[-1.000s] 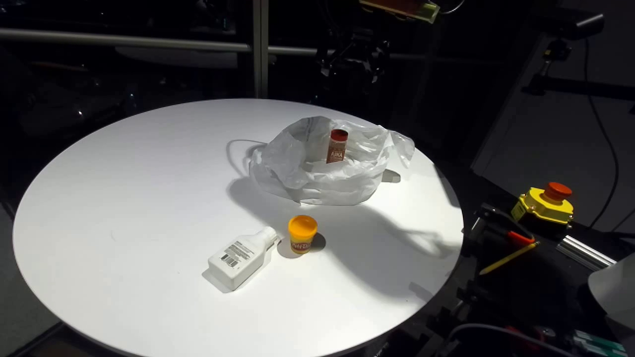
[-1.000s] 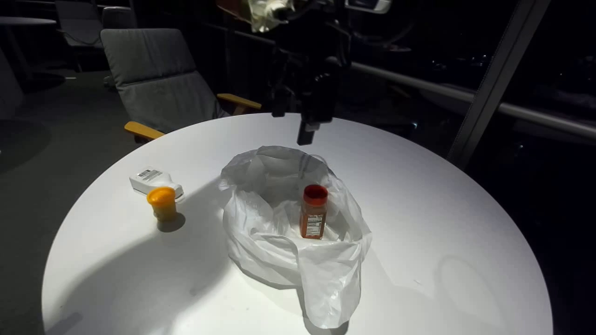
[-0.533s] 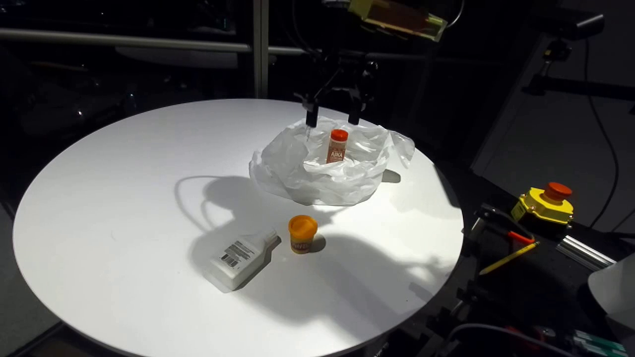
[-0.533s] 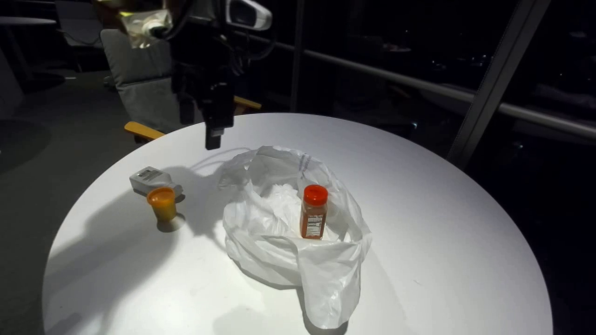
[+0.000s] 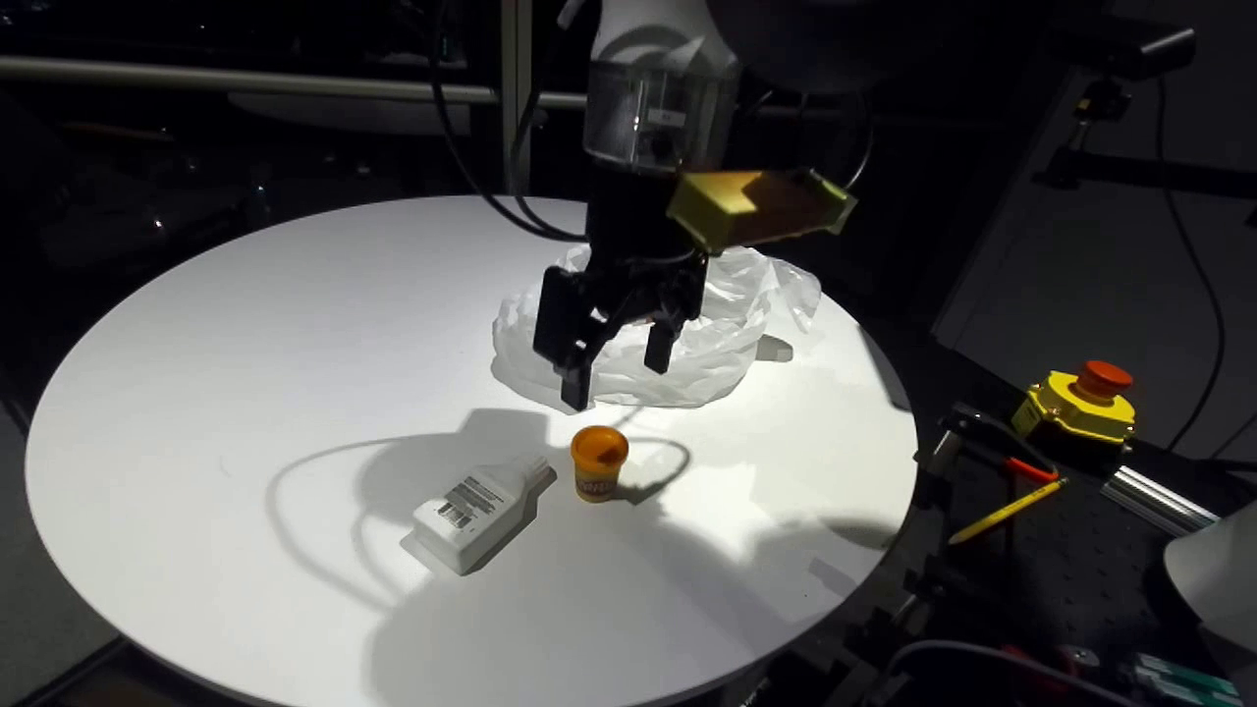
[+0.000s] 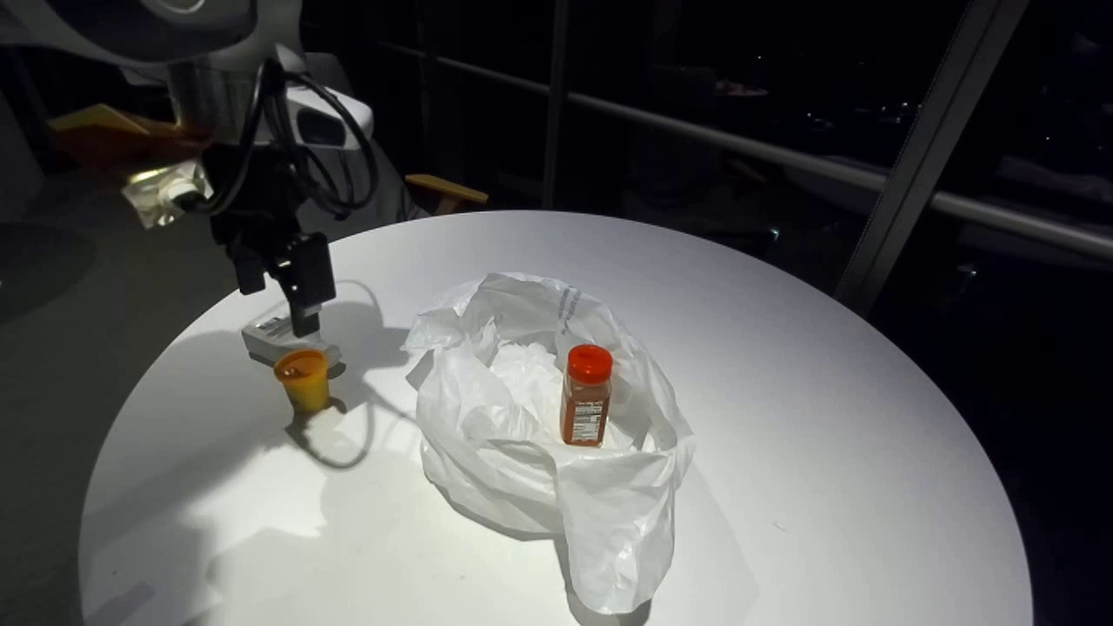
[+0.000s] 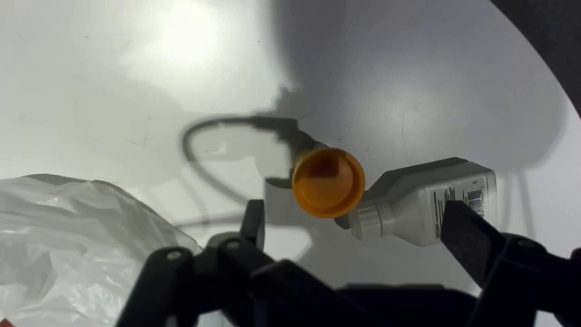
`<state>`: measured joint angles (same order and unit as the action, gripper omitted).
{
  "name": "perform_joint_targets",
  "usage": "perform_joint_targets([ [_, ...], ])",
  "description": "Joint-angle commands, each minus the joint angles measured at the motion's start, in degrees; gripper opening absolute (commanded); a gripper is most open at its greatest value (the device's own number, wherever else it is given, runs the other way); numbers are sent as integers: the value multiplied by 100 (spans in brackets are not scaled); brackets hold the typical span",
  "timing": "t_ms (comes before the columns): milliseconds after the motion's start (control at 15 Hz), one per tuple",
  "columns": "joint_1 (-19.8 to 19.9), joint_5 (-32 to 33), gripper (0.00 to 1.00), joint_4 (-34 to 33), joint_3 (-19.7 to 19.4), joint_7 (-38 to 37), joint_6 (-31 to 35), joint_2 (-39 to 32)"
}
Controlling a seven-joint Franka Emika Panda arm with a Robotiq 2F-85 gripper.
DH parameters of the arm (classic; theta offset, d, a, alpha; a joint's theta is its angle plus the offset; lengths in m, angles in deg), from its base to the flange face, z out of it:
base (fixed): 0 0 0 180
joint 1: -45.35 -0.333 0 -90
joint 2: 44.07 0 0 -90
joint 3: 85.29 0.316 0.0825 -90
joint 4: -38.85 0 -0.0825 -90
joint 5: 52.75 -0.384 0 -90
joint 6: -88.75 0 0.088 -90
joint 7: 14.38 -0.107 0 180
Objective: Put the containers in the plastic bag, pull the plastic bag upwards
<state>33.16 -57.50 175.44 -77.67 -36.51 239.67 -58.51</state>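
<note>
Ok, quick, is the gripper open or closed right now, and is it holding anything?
Gripper: open, fingers spread apart, holding nothing.

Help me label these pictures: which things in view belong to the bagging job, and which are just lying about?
For the job:
plastic bag
red-topped jar, in the bag
orange tub, outside the bag
white bottle, on its side, outside the bag
gripper, open

Just lying about:
pencil
yellow box with red button

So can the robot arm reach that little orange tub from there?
Probably yes: the gripper hangs open near the orange tub, nothing visible between them, though the white bottle close by might crowd the grip.
</note>
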Motion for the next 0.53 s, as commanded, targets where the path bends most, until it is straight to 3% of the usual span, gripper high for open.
perform_joint_targets([
  [0, -412, 655, 100, -177, -285, -511, 578, -647],
  [400, -1053, 998, 99, -467, -874, -931, 998, -1301],
  [467, -1115, 964, 85, -508, -925, -943, 1020, -1344],
])
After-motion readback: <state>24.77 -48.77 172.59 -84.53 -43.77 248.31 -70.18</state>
